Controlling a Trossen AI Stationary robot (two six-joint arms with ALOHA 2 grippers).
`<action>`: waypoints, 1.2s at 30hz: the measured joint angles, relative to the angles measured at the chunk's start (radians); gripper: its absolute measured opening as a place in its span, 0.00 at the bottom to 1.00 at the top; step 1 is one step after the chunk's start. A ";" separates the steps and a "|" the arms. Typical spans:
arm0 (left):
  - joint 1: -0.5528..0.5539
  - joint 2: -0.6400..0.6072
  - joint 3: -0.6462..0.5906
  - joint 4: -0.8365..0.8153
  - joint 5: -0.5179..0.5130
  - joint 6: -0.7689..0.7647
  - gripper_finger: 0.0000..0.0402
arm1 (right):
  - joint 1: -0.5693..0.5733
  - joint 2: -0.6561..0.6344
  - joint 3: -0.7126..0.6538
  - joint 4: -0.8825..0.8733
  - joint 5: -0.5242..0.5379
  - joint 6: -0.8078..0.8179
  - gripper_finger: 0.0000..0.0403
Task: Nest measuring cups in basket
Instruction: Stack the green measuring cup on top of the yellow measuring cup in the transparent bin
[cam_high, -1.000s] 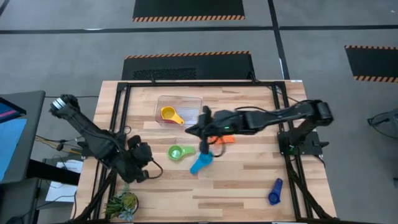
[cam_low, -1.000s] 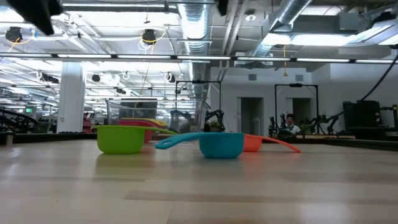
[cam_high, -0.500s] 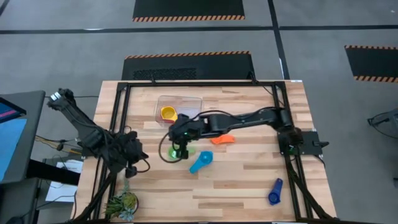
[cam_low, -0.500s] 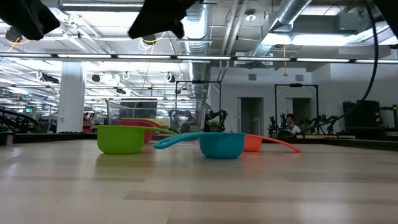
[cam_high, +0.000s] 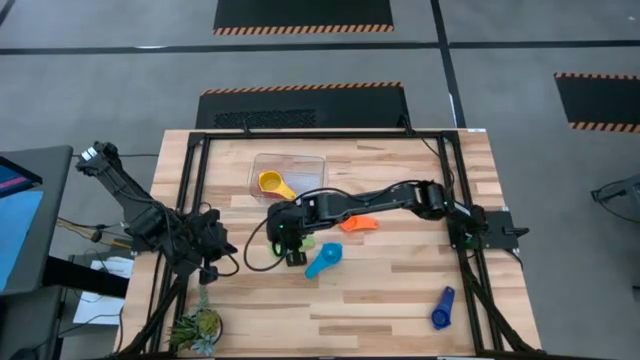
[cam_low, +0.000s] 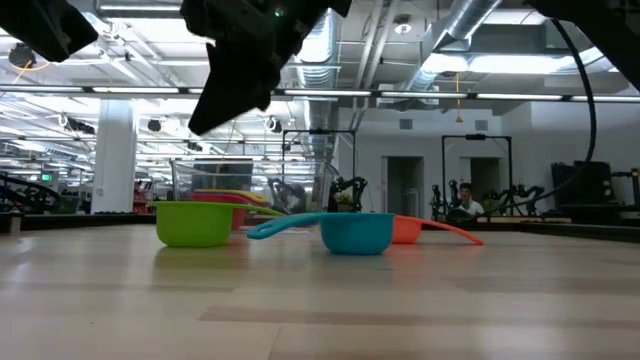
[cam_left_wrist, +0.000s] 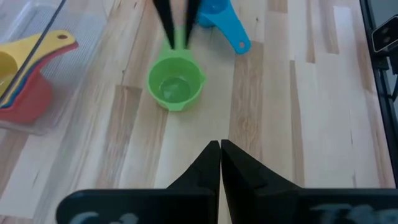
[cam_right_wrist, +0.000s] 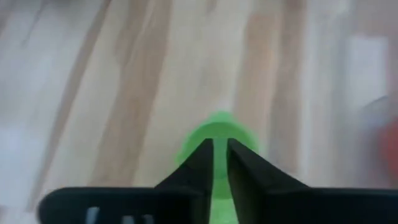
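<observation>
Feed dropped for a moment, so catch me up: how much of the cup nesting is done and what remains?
Done: a yellow plastic measuring cup sits nested on a red one in the clear plastic basket. In hand: the right claw hovers over the green plastic cup, fingers slightly apart astride its handle, not lifting. Left: green, light blue, orange and dark blue cups on the wooden table. Left claw waits, shut.

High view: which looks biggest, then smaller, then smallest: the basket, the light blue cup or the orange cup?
1. The basket, clearly the largest.
2. The light blue cup.
3. The orange cup, though the right arm covers part of it, so second and third place are unsure.
</observation>
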 joint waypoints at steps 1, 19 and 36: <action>0.000 0.000 0.000 -0.001 0.000 0.000 0.00 | -0.001 0.003 0.000 -0.007 -0.024 0.014 0.22; 0.000 0.000 0.000 0.001 -0.026 -0.006 0.00 | 0.004 0.002 0.000 -0.027 -0.087 -0.190 0.53; 0.000 0.000 0.000 0.003 -0.024 0.039 0.00 | 0.004 0.002 -0.149 0.107 -0.101 -0.191 0.48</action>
